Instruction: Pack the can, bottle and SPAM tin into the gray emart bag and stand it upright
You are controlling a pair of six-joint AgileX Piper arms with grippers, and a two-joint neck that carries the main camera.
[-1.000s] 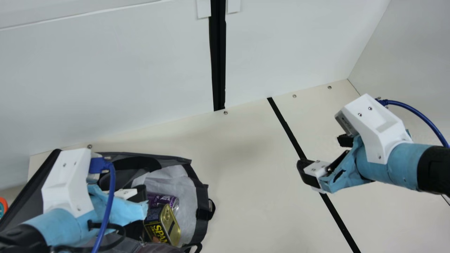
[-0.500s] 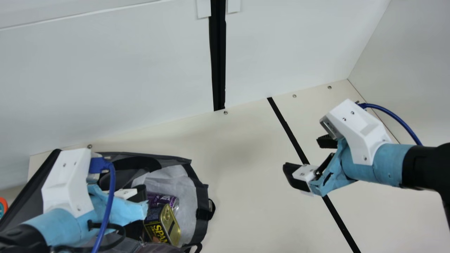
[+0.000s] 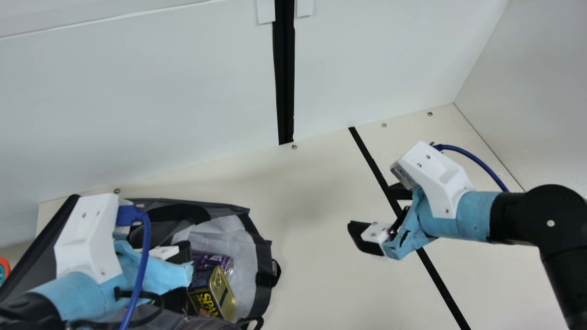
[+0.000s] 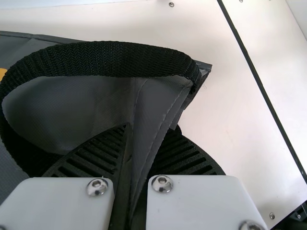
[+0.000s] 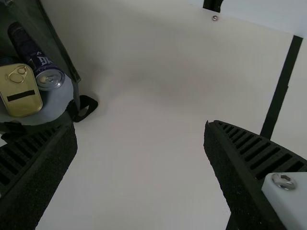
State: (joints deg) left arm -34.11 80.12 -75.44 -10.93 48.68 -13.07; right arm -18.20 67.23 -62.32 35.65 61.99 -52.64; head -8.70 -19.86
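Left to right. Left gripper (image 4: 152,128): pinching a fold of the bag's gray fabric, black webbing handle (image 4: 110,60) looped just beside it. Gray emart bag (image 3: 34,263): under and around that gripper, on its side, mouth facing the right gripper. Purple can (image 3: 222,262) and SPAM tin (image 3: 208,291): inside the bag, between left gripper and mouth, close together. Bottle: can't tell where it sits. Right gripper (image 3: 370,208): spread, holding nothing, over the surface (image 3: 321,275), well apart from the mouth and pointing roughly at it.

Step in hand, my read: get a second hold, then tip the bag up. Bring the right gripper in low, one finger each side of the mouth's rim, clear of the tin (it sits near the opening, easy to knock out). Close on rim cloth only. Hold the left pinch firm, lift the mouth end slowly so the load slides to the base, let the base seat flat before release. Fast swing = can rolls out.

Count: 1 bag, 1 can, 1 SPAM tin, 2 grippers (one loaded, one free). Bottle count: can't confirm, so check it's packed before tipping.
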